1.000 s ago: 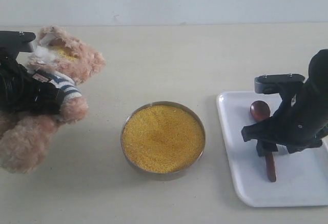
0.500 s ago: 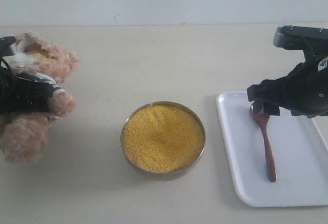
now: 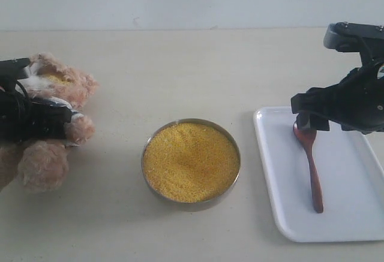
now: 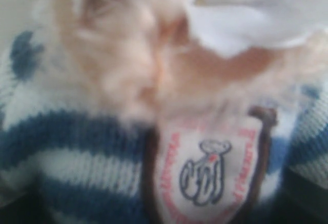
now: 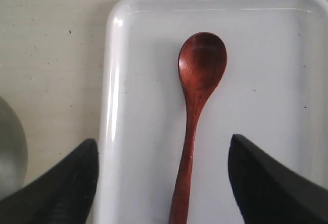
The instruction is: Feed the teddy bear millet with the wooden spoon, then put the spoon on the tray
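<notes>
The teddy bear (image 3: 63,88) lies tilted at the far left, with yellow grains on its muzzle. My left gripper (image 3: 57,120) is shut on its striped torso. The left wrist view is filled by the bear's fur and shirt (image 4: 77,147) and its shield badge (image 4: 205,172), so the fingers are hidden there. The wooden spoon (image 3: 312,169) (image 5: 197,80) lies flat on the white tray (image 3: 279,172) (image 5: 138,55). My right gripper (image 3: 311,120) (image 5: 162,142) hovers open above the spoon's bowl end, touching nothing. Millet (image 3: 191,161) fills the bowl in the middle.
The millet sits in a round metal bowl (image 3: 146,154), whose edge shows in the right wrist view (image 5: 10,147). It stands on a beige tabletop (image 3: 198,70) between the bear and the tray. A pale wall runs along the table's back edge.
My right gripper has opened wider and risen off the tray. The left arm has drawn the bear lower and toward the left edge.
</notes>
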